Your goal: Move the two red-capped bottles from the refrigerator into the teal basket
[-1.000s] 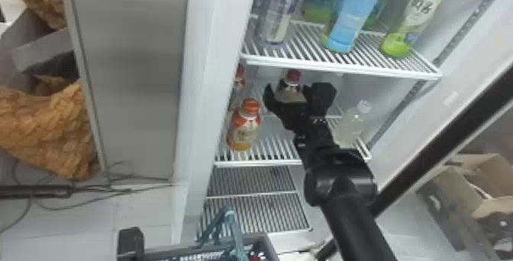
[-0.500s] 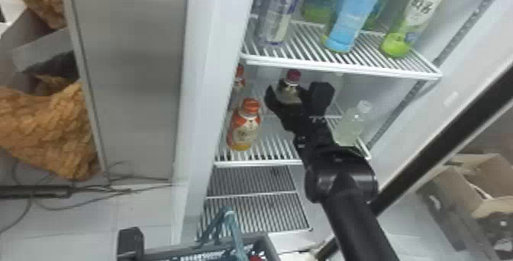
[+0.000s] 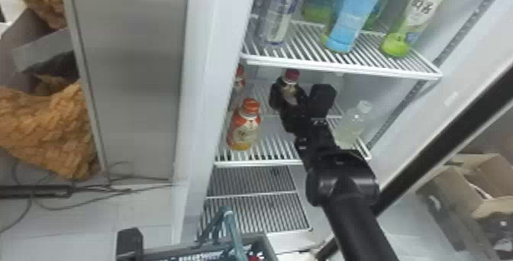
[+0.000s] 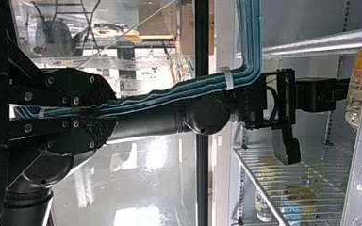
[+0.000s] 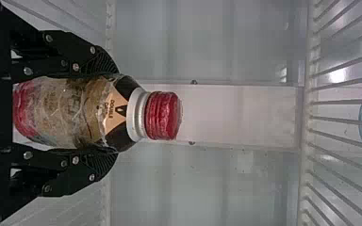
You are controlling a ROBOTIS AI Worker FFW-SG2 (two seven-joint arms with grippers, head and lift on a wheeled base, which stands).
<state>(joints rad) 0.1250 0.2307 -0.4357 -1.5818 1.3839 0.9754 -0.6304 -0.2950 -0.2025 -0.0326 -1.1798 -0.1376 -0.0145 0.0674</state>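
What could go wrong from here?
Lifted too high, the red-capped bottle in the right gripper might hit the shelf above. Moved leftward, it could topple the orange-capped bottle nearby. The teal basket, held by its handle in the left gripper, might tip as weight lands in it.

You seem to be in a workshop or lab, though you can't be sure: the head view shows a drinks refrigerator (image 3: 305, 64) at one o'clock, an open cardboard box (image 3: 454, 187) at four, loose cables (image 3: 126, 191) at eight.
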